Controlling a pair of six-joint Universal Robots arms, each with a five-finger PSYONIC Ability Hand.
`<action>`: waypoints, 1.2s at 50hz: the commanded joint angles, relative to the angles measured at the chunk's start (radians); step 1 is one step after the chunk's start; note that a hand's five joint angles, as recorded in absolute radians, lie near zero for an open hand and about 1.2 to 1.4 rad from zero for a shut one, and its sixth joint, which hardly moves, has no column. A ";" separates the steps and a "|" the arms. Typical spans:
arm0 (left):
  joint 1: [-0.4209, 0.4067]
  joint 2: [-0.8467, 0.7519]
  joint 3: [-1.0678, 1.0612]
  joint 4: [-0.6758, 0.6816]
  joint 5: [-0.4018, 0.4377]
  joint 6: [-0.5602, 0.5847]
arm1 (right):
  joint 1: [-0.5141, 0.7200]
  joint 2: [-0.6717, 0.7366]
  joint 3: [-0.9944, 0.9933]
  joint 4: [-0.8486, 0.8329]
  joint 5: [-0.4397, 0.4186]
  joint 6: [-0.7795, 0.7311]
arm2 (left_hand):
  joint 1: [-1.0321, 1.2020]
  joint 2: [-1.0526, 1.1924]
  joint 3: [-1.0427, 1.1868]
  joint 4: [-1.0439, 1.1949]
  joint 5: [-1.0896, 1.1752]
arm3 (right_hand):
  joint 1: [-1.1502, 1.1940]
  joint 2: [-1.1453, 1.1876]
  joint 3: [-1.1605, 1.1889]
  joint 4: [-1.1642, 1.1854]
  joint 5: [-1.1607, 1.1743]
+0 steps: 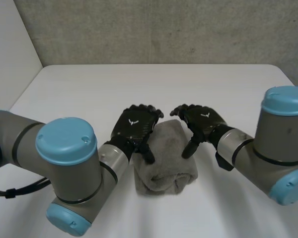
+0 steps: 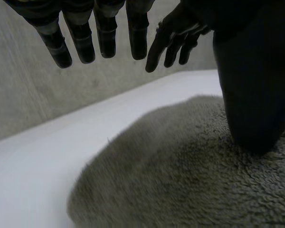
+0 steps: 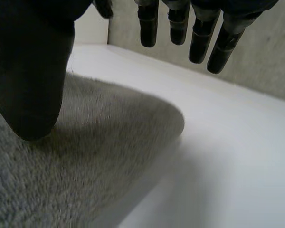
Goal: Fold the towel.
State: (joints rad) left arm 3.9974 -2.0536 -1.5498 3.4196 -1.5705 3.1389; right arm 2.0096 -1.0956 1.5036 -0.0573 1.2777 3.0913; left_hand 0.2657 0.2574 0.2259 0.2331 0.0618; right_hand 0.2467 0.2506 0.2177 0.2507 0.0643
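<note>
A grey towel [image 1: 165, 158] lies folded into a thick narrow bundle in the middle of the white table [image 1: 154, 89]. My left hand [image 1: 135, 126] hovers over the towel's left side with fingers [image 2: 80, 40] straight and its thumb tip resting on the pile. My right hand [image 1: 201, 120] is over the towel's right side, fingers [image 3: 199, 40] spread straight, thumb down on the cloth. In the left wrist view the towel [image 2: 190, 171] lies under the palm, and the right hand [image 2: 173, 35] shows beyond the fingertips. The towel [image 3: 80, 156] also lies beneath the right palm.
A grey wall [image 1: 159, 29] rises behind the table's far edge. Bare white tabletop extends beyond the towel and to both sides. Both arms reach in from the near corners.
</note>
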 commanded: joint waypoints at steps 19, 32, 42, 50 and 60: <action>0.028 -0.069 -0.098 -0.023 -0.029 0.000 | -0.003 0.135 0.038 0.034 0.000 -0.230 | -0.070 -0.062 -0.051 -0.059 -0.040 | -0.072 -0.076 -0.043 -0.076 -0.064; 0.051 -0.092 -0.070 -0.023 -0.029 0.004 | -0.017 0.076 0.046 0.033 -0.005 -0.278 | -0.070 -0.062 -0.051 -0.059 -0.040 | -0.072 -0.076 -0.043 -0.076 -0.064; 0.074 0.108 -0.079 -0.031 -0.031 -0.002 | -0.017 -0.093 0.030 0.033 0.052 -0.266 | -0.070 -0.062 -0.051 -0.059 -0.040 | -0.072 -0.076 -0.043 -0.076 -0.064; 0.152 0.285 -0.035 -0.029 -0.036 -0.002 | -0.019 -0.254 -0.045 0.033 0.177 -0.194 | -0.070 -0.062 -0.051 -0.059 -0.040 | -0.072 -0.076 -0.043 -0.076 -0.064; 0.252 0.323 0.083 -0.242 -0.060 -0.034 | -0.061 -0.314 -0.091 0.050 0.267 -0.063 | -0.070 -0.062 -0.051 -0.059 -0.040 | -0.072 -0.076 -0.043 -0.076 -0.064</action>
State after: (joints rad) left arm 4.1939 -1.7322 -1.5304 3.3183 -1.6117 3.1267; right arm 1.9753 -1.4010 1.4219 -0.0215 1.5145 2.9688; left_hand 0.2546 0.2565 0.2259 0.2332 0.0523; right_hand 0.1818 0.2054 0.2176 0.2507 0.0637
